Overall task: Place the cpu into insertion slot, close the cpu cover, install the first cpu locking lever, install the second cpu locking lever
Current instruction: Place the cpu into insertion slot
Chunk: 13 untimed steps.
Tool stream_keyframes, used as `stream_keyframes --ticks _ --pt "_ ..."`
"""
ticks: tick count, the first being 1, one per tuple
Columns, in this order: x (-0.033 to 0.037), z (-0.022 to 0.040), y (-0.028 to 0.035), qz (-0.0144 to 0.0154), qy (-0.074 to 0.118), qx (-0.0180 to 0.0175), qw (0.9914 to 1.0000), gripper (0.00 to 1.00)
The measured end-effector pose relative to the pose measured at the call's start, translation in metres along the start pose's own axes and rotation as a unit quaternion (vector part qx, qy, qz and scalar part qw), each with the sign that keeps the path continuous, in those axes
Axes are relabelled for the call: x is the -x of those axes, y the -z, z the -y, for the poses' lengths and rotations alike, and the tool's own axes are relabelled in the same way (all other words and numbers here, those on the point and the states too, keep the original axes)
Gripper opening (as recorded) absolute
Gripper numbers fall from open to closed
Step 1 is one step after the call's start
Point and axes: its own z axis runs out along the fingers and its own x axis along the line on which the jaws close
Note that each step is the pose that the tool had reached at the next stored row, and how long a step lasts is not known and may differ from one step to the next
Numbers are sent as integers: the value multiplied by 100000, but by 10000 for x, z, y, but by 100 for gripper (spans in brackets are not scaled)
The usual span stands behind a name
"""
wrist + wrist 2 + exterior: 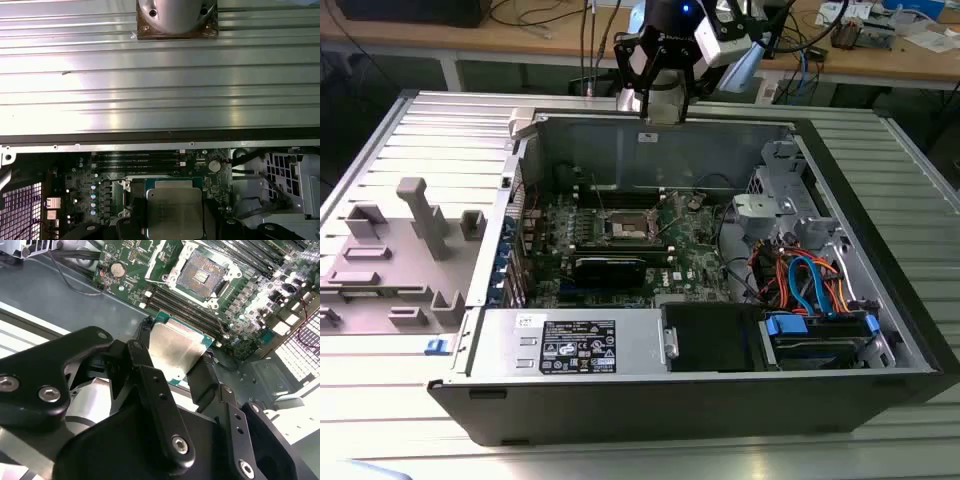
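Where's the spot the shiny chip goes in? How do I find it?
Look inside the big open computer case, at the green board on its floor. Near the board's middle sits the insertion slot: square, silvery rim, dark centre, unlike the long black memory slots beside it.

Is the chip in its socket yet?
Out. The end effector grips the cpu by its edges; the insertion slot lies empty.

The gripper [175, 351] (black, pointing down) clamps the cpu [172, 357] by two edges.
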Motion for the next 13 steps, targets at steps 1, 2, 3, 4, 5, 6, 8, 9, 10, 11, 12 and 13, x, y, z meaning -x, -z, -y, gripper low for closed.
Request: stream_keyframes --ticks 1,2,3,4,5,6,8,9,10,11,12,13 --pt "0 0 0 0 -1 1 100000 55" --pt "0 0 0 1 -1 2 100000 55" --pt "0 0 0 -1 0 -6 100000 55" --pt "0 0 0 -3 -1 -8 100000 55" --pt "0 0 -1 -2 1 -8 100000 55" --pt "0 0 -3 -2 1 -7 100000 55" --pt "0 1 -6 -1 1 -2 100000 55" --pt "0 1 -7 1 0 -3 100000 55" --pt "0 1 -10 -1 -2 -2 100000 55" --pt "0 1 -11 -3 -1 -3 100000 55" --pt "0 1 -12 -2 -1 0 100000 55" --pt "0 1 -13 -1 0 -4 100000 55"
